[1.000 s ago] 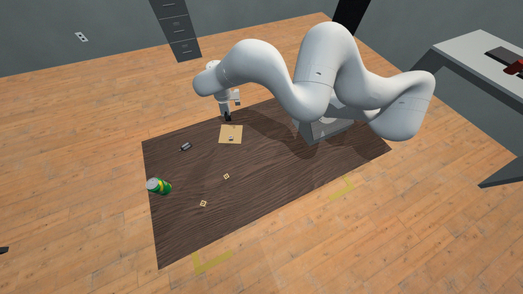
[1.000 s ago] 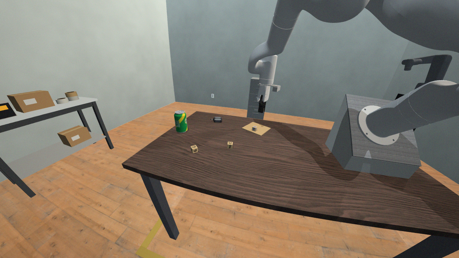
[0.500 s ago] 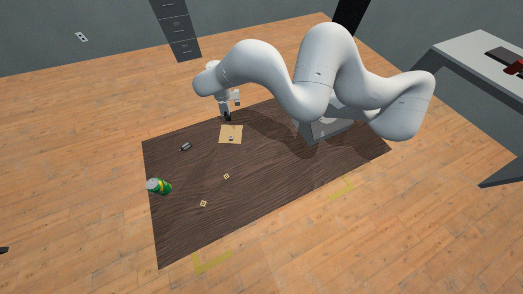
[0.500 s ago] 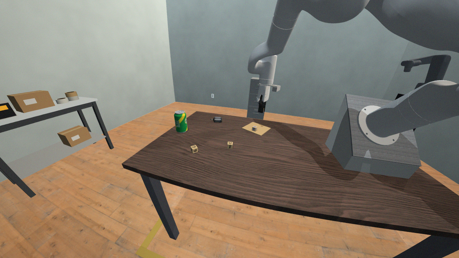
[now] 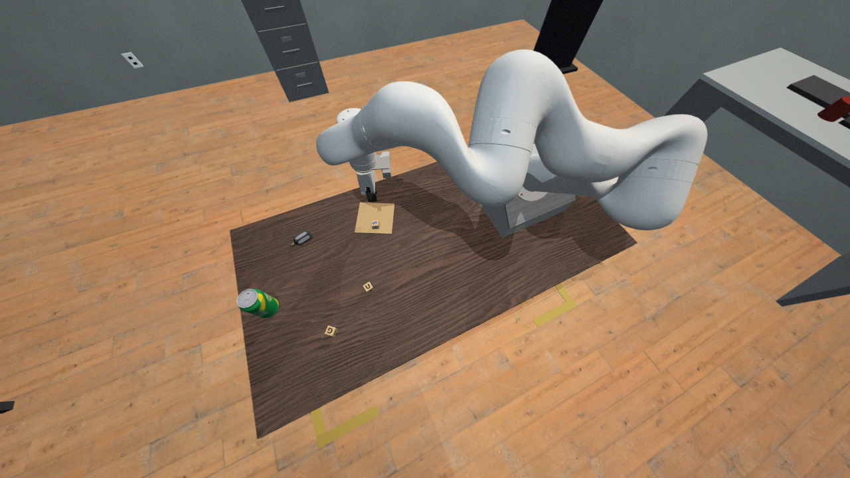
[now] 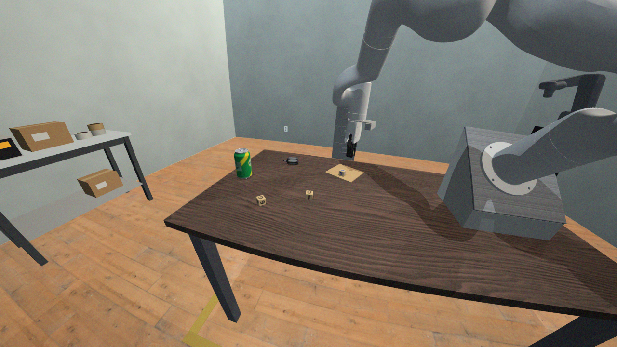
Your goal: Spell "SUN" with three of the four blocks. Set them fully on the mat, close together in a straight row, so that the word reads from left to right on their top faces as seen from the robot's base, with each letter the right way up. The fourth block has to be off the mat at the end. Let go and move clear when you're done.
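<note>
A tan mat (image 5: pixel 374 218) lies on the dark table; it also shows in the exterior view (image 6: pixel 343 173). A pale block with S (image 5: pixel 374 224) (image 6: pixel 341 172) sits on the mat. A block with U (image 5: pixel 368 286) (image 6: pixel 309 194) and a block with G (image 5: pixel 331 330) (image 6: pixel 261 200) lie on the table off the mat. My gripper (image 5: pixel 370 193) (image 6: pixel 350 151) hangs above the mat's far edge, pointing down. It is shut on a small block, mostly hidden by the dark fingers, and I cannot read its letter.
A green can (image 5: pixel 258 302) (image 6: pixel 242 163) stands near the table's left edge. A small dark object (image 5: pixel 301 238) (image 6: pixel 292 161) lies left of the mat. The robot's grey base (image 5: pixel 528 208) (image 6: pixel 504 185) stands on the table's right part.
</note>
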`<move>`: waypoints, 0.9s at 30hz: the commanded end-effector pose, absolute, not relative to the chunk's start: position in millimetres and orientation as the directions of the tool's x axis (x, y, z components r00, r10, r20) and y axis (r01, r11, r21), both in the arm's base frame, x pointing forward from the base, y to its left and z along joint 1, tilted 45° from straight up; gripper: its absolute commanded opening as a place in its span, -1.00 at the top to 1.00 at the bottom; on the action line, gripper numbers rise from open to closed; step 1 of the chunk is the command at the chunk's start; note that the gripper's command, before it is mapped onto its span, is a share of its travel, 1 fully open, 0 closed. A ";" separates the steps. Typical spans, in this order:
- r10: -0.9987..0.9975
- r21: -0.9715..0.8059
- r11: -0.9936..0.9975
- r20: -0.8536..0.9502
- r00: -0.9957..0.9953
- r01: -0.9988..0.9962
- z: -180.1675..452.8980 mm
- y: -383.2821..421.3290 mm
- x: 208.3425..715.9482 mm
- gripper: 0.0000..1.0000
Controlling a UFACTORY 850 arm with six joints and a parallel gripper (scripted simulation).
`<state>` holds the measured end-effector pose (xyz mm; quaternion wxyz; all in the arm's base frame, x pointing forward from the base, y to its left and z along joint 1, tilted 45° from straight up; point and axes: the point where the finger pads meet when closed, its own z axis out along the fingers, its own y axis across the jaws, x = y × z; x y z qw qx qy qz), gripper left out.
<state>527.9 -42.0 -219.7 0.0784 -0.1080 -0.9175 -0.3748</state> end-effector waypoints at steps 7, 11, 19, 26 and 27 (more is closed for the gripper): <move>0.140 0.671 0.696 0.223 -0.965 0.256 -249.9 -12.7 527.1 0.54; 0.140 0.671 0.696 0.223 -0.965 0.256 -260.1 -2.6 526.4 0.54; 0.140 0.671 0.696 0.223 -0.965 0.256 -267.0 4.2 525.9 0.54; 0.140 0.671 0.696 0.223 -0.965 0.256 -267.0 4.2 525.9 0.54; 0.140 0.671 0.696 0.223 -0.965 0.256 -267.0 4.2 525.9 0.54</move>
